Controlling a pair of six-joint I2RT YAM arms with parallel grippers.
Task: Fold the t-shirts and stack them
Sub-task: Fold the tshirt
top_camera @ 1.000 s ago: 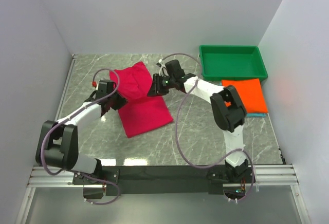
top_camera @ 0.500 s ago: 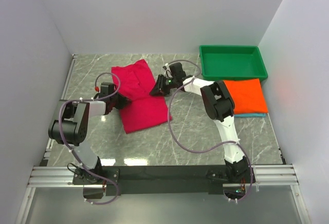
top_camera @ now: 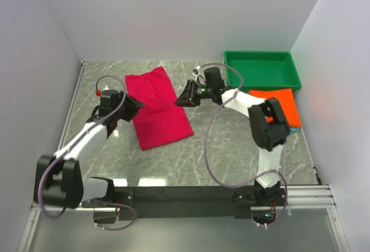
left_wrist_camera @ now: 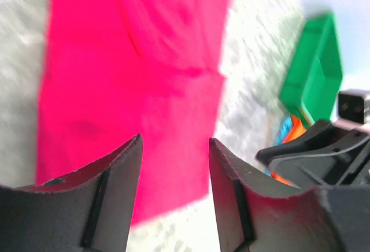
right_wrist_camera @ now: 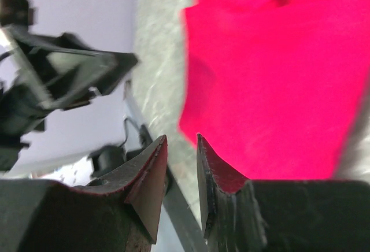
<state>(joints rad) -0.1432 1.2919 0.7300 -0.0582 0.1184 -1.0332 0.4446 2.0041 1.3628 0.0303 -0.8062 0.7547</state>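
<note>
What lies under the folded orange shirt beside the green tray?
A thin strip of teal cloth shows under the near edge of the bright orange folded cloth shirt; the rest is covered.

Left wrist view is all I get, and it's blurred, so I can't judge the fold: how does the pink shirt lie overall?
Observer: The crimson-pink shirt lies flat as one long slanted strip, not yet a square.
Operator: Where's the right hand?
Observer: The right hand hovers at the shirt's right edge, fingers narrowly apart, no cloth between.
Operator: Finished ones?
Observer: The orange shirt lies folded beside the green tray, a teal shirt showing under its edge.
</note>
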